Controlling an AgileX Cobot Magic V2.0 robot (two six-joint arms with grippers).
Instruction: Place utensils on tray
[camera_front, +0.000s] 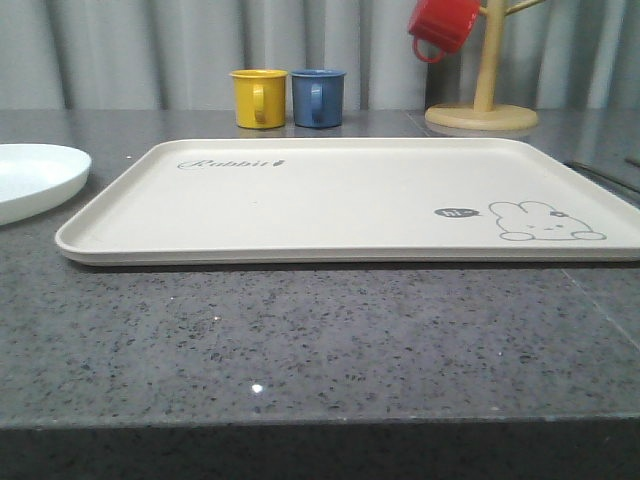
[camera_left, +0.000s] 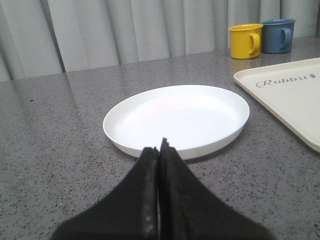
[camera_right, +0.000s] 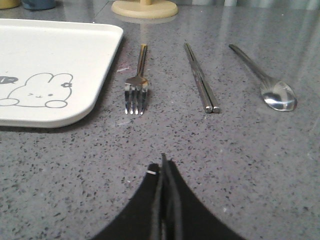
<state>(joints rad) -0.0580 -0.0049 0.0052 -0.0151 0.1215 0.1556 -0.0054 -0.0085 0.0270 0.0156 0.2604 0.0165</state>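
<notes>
The cream tray (camera_front: 350, 200) with its rabbit drawing lies bare in the middle of the grey table. A round white plate (camera_front: 30, 180) rests on the table just left of it. In the left wrist view the plate (camera_left: 177, 117) lies right in front of my left gripper (camera_left: 160, 147), which is shut with nothing in it, tips near the plate's rim. To the right of the tray (camera_right: 50, 70), a fork (camera_right: 136, 85), a pair of chopsticks (camera_right: 201, 80) and a spoon (camera_right: 270, 85) lie side by side on the table. My right gripper (camera_right: 161, 167) is shut and empty, short of the fork.
A yellow mug (camera_front: 258, 98) and a blue mug (camera_front: 318, 97) stand behind the tray. At the back right a wooden mug stand (camera_front: 482, 112) carries a red mug (camera_front: 442, 28). The table's front edge (camera_front: 320, 420) runs close to the camera.
</notes>
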